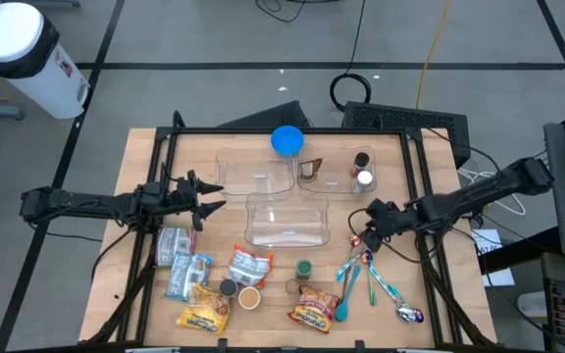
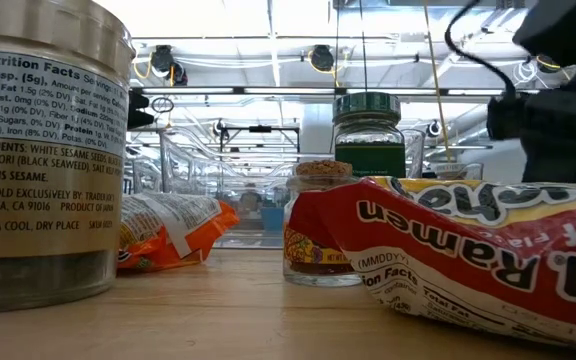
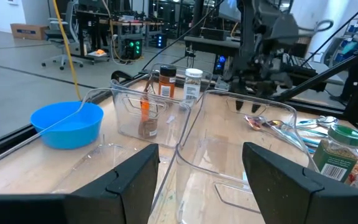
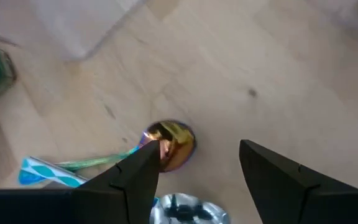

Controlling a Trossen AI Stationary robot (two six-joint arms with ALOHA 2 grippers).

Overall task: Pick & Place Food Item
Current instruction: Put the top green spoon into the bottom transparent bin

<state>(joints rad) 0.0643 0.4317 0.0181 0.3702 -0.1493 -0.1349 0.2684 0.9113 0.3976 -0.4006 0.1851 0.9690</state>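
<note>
Bare wood betw. clear bins [image 1: 287,220] & packets [image 1: 248,265] (narrow strip)

Bowl [image 1: 286,140] behind containers [image 1: 288,220]; spoons [image 1: 373,277] right.

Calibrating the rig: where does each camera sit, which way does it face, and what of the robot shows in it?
High: overhead, straight down on the table; both arms.
Low: tabletop height, level past a ramen packet into the room; dark arm parts upper right.
Left wrist: past its own open fingers, across clear bins toward the right arm.
Right wrist: downward, open fingers over an iridescent spoon.
Shared: high and left wrist both show the blue bowl.
</note>
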